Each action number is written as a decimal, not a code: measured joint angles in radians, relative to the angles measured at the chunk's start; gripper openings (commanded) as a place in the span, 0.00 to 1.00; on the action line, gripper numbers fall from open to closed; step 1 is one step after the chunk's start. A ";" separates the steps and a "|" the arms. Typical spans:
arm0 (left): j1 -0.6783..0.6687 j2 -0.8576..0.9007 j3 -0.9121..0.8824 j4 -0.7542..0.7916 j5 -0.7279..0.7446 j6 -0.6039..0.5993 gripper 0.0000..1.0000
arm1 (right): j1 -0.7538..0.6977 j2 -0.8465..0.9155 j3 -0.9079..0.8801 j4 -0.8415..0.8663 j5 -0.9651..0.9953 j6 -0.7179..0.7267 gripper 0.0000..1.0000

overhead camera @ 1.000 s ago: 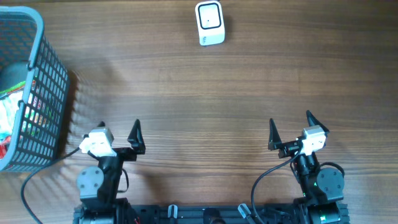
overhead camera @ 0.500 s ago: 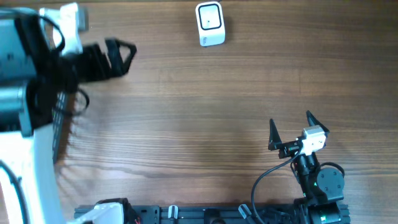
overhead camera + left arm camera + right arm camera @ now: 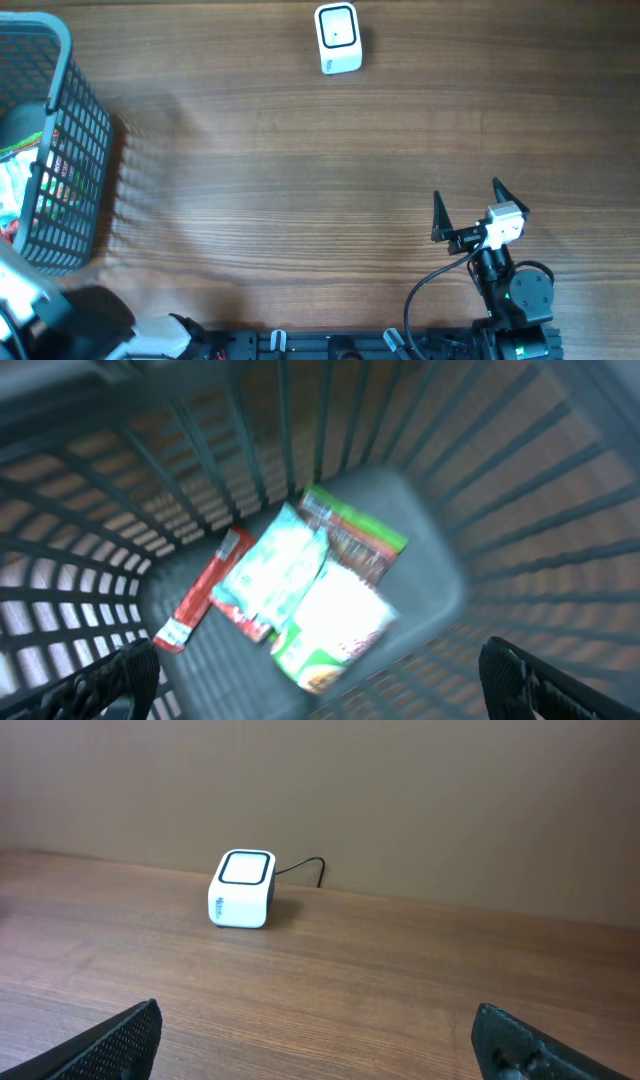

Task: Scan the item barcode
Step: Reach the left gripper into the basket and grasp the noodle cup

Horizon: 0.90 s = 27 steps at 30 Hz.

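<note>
Jaws apart, the left end effector (image 3: 320, 685) above the basket (image 3: 425, 535) should drop squarely onto the teal packet (image 3: 268, 575); the right end effector (image 3: 467, 192) is also apart.

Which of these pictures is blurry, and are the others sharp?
Left wrist view: smeared throughout, the basket bars and the packets inside soft-edged. Right wrist view: sharp, the white scanner crisp under even light. Overhead view: sharp, except the left arm as an out-of-focus blob in the lower left corner.

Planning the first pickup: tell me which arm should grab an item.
Left. The left tool hangs open over the basket, packets directly below; the right tool sits far from it.
</note>
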<state>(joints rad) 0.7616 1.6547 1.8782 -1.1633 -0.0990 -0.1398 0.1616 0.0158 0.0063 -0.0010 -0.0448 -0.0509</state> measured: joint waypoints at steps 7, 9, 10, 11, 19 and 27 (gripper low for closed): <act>0.000 0.204 -0.001 -0.050 0.162 0.260 1.00 | 0.000 0.000 0.000 0.000 0.000 0.000 1.00; 0.000 0.240 -0.001 -0.049 0.173 0.284 1.00 | 0.000 0.000 0.000 0.000 0.000 0.000 1.00; 0.000 0.267 -0.001 -0.049 0.178 0.300 1.00 | 0.000 0.000 0.000 0.000 0.000 0.000 1.00; 0.000 0.290 0.000 -0.050 0.180 0.310 1.00 | 0.000 0.000 0.000 0.000 0.000 0.000 1.00; 0.000 0.460 -0.001 -0.052 0.235 0.372 1.00 | 0.000 0.000 0.000 0.000 0.000 0.000 1.00; 0.000 0.481 -0.108 0.024 0.245 0.391 0.72 | 0.000 0.000 0.000 0.000 0.000 0.000 1.00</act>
<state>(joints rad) 0.7612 2.1361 1.7706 -1.1389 0.1455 0.2508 0.1616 0.0158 0.0063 -0.0010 -0.0448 -0.0509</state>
